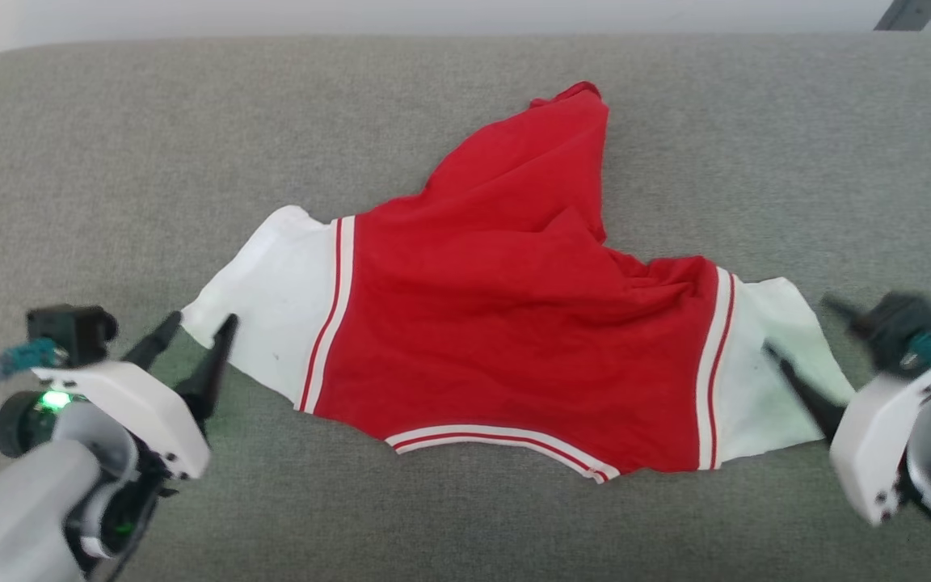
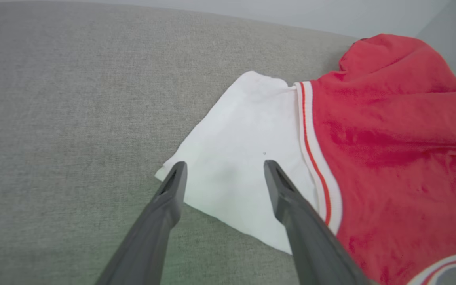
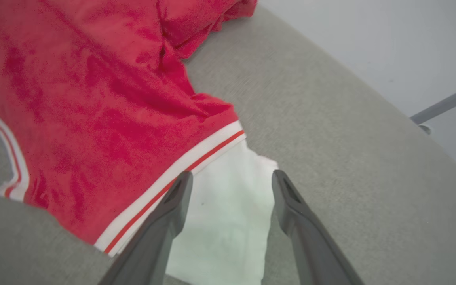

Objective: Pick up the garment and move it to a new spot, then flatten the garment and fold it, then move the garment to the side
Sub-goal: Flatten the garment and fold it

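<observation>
The garment (image 1: 506, 323) lies spread across the grey cushion, bright red in the middle with a white panel at each end and white-and-red stripe trim. A red part bunches up toward the far side (image 1: 562, 129). My left gripper (image 1: 195, 327) is open at the garment's left white panel (image 2: 244, 158), its fingers straddling that panel's near corner. My right gripper (image 1: 801, 339) is open at the right white panel (image 3: 228, 213), with the panel's cloth lying between its two fingers. Neither holds any cloth.
The grey fabric surface (image 1: 191, 145) stretches wide on all sides of the garment. Its rounded far edge meets a pale wall (image 3: 370, 39). A grey metal bar (image 3: 449, 101) shows beyond the surface's right end.
</observation>
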